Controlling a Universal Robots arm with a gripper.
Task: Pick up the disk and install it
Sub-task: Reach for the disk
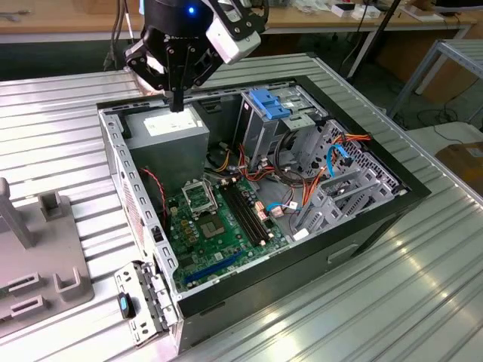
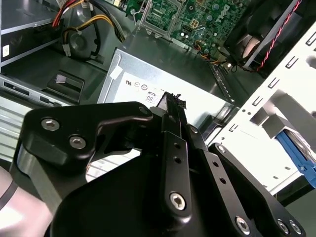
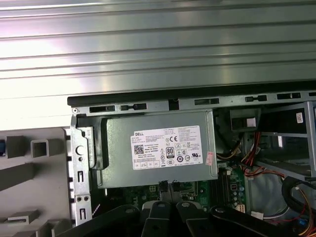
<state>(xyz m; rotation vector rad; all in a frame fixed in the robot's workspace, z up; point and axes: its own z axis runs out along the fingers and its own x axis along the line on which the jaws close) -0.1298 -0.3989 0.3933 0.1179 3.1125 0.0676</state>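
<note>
Pincer [image 1: 177,104] clenched, nothing gripped, held above power supply [image 1: 167,132]; drive cage [image 1: 266,113] seen toward exterior view's right.

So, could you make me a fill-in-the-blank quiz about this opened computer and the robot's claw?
1. The black gripper hangs over the grey metal box with a ____ sticker.
2. The flat circuit board lying in the black computer case is ____.
3. The tall grey cage has a plastic top coloured ____.
Missing words: white, green, blue.
</note>
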